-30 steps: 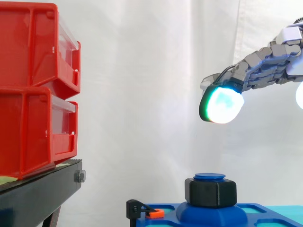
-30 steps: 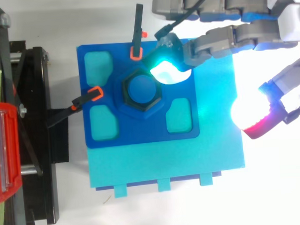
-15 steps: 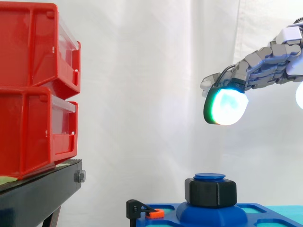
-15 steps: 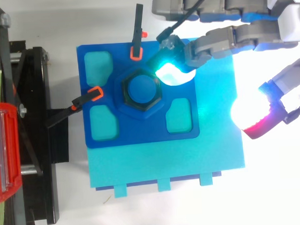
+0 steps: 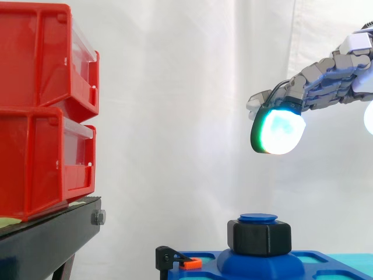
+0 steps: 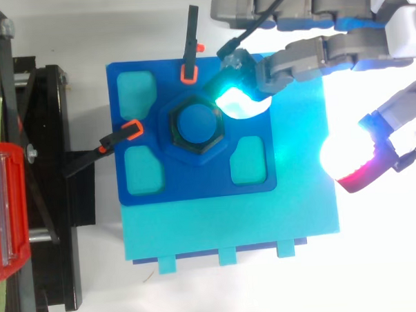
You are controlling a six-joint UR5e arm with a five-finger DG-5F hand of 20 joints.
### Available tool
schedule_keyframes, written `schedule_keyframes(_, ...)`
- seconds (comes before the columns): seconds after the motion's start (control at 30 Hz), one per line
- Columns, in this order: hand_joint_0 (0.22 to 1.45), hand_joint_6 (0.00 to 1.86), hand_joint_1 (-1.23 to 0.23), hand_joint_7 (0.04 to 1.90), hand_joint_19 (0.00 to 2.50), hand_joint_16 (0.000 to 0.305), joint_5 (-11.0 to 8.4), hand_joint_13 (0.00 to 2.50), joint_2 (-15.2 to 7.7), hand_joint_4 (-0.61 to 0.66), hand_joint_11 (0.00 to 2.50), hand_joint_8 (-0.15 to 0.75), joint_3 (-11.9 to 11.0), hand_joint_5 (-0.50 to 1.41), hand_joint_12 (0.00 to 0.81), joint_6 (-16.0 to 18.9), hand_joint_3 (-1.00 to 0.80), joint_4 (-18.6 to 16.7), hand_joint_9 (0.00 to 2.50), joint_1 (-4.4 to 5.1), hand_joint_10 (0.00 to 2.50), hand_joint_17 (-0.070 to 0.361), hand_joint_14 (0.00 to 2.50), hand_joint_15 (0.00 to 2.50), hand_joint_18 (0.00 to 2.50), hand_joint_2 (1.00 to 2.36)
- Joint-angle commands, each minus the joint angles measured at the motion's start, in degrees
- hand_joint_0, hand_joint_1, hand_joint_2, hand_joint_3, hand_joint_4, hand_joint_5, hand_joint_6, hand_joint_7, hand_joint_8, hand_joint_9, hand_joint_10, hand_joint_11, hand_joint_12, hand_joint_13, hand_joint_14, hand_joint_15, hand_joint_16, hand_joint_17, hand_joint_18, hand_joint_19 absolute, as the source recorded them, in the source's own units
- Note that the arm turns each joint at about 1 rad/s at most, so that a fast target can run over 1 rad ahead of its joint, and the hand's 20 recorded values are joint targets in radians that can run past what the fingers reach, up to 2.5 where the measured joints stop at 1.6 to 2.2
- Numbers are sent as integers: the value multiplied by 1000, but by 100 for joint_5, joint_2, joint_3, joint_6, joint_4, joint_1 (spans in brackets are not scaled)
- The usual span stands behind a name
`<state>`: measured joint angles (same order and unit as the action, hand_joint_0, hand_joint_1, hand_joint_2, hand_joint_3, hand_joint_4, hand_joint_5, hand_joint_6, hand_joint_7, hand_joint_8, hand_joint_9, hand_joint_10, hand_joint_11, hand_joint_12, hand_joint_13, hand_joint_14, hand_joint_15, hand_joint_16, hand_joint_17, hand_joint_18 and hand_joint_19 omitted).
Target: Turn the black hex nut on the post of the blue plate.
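The nut (image 5: 259, 238) looks matt black plastic, the plate (image 6: 195, 181) smooth blue plastic (slightly shiny), the bins (image 5: 35, 140) glossy red plastic, the curtain (image 5: 175, 116) white cloth.

Hex nut (image 5: 259, 238) rings the post (image 6: 196, 123) on the plate (image 6: 195, 184).

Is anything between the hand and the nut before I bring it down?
Nothing visible. In the side view only open air lies between the hand and the nut on its post. The two clamps grip the plate at its edges, to the side of that gap.
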<state>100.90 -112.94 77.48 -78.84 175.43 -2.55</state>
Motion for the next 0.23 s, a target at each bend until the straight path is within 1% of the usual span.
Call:
schedule_keyframes(0.0, 484, 501, -539, 669, 21, 58, 0, 0, 0, 69, 0, 158, 4, -244, 342, 0, -498, 0, 0, 9, 0, 131, 0, 0, 0, 1000)
schedule_keyframes(0.1, 483, 501, -539, 640, 23, 59, 0, 0, 0, 63, 0, 158, 4, -245, 342, 0, -498, 0, 0, 0, 0, 133, 0, 0, 0, 1000)
schedule_keyframes(0.17, 484, 502, -539, 709, 21, 59, 0, 0, 0, 68, 0, 155, 4, -247, 341, 0, -500, 0, 0, 9, 0, 132, 0, 0, 0, 1000)
schedule_keyframes(0.2, 483, 502, -540, 713, 27, 59, 0, 0, 0, 68, 0, 155, 4, -247, 341, 0, -498, 0, 0, 0, 0, 132, 0, 0, 0, 1000)
